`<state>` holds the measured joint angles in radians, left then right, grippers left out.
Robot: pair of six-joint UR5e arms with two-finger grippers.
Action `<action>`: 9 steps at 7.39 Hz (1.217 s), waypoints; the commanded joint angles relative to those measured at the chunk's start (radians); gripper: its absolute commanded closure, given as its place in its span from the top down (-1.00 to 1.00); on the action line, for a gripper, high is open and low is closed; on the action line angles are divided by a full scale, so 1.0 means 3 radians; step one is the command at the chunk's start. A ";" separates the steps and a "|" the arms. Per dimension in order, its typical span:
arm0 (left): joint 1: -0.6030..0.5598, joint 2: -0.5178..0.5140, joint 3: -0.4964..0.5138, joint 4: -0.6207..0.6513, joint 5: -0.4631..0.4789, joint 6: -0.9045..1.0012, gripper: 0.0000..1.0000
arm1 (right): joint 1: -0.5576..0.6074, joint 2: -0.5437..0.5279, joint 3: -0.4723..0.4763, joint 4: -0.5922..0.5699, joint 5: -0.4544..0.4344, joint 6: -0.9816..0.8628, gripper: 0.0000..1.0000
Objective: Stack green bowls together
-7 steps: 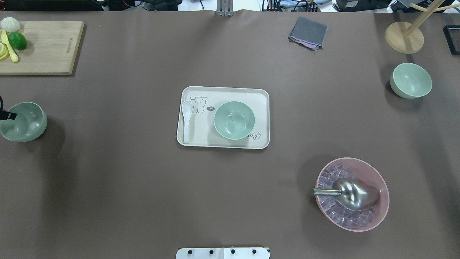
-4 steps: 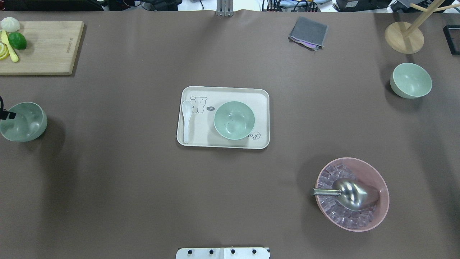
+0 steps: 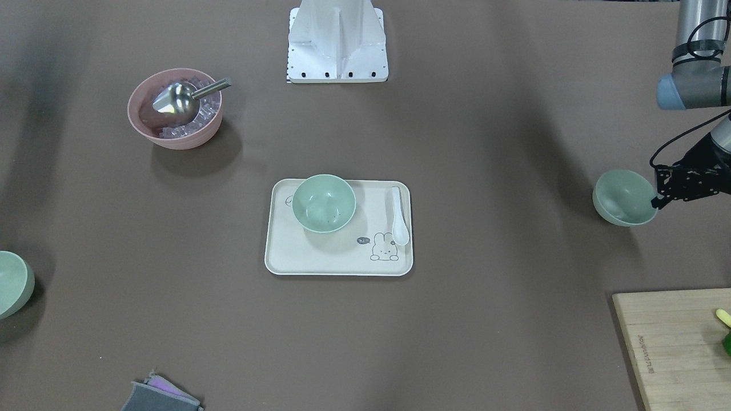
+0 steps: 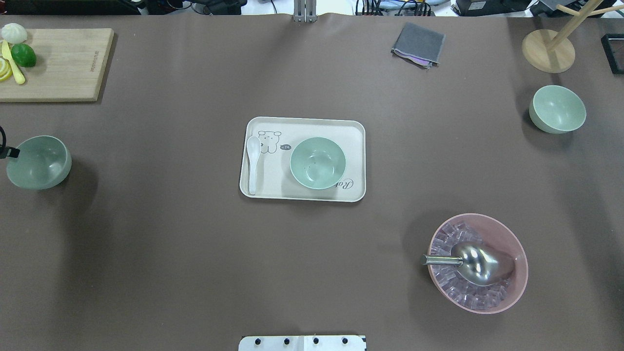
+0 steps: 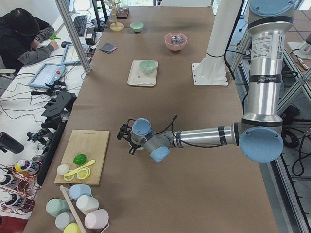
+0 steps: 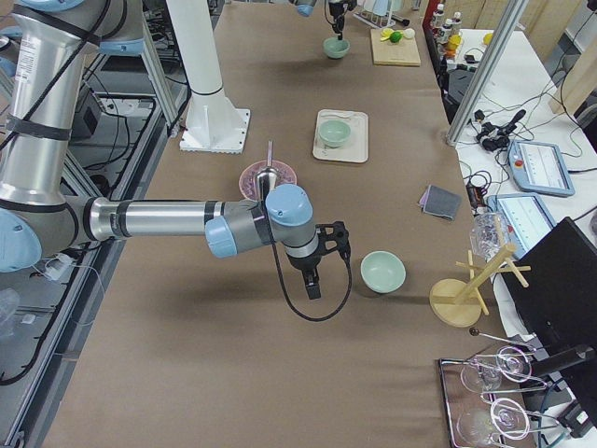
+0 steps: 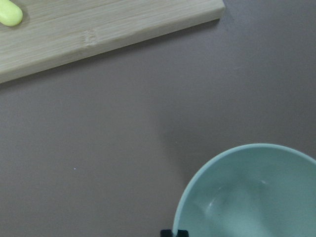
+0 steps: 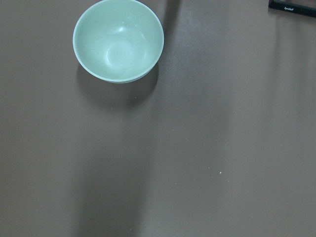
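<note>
Three pale green bowls show. One bowl [image 4: 318,163] stands on the cream tray [image 4: 302,123] at the table's middle. A second bowl [image 4: 557,109] stands at the far right and shows in the right wrist view [image 8: 118,39]. My left gripper [image 3: 657,201] is shut on the rim of the third bowl [image 4: 39,162] at the left edge and the bowl rests on the table. That bowl fills the lower right of the left wrist view [image 7: 247,197]. My right gripper [image 6: 312,285] hovers beside the far-right bowl; it is open.
A pink bowl [image 4: 477,263] with ice cubes and a metal scoop stands at the front right. A wooden cutting board [image 4: 58,63] with fruit lies far left. A grey cloth [image 4: 418,44] and a wooden stand [image 4: 548,51] are at the back. A white spoon [image 4: 252,163] lies on the tray.
The bowl in my left gripper has shifted a little to the right, toward the table's middle, and sits more level. Nothing else has moved.
</note>
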<state>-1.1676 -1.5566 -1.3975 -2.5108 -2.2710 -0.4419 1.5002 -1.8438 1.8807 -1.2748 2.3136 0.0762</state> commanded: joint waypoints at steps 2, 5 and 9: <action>-0.0009 -0.0022 -0.0789 0.0864 -0.0166 -0.0066 -1.00 | 0.0000 -0.0010 -0.0076 0.0015 -0.0001 -0.0039 1.00; 0.0260 -0.0143 -0.1344 0.1114 -0.0131 -0.0999 -1.00 | 0.0000 -0.0015 -0.0087 0.0036 -0.0001 -0.0004 1.00; 0.0853 -0.0757 -0.1365 0.1119 0.0058 -0.1848 -1.00 | 0.0000 -0.0015 -0.0087 0.0036 -0.0001 -0.0003 1.00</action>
<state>-0.9689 -1.7285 -1.8045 -2.1756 -2.2764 -0.9153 1.5003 -1.8484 1.8546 -1.2640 2.3132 0.0751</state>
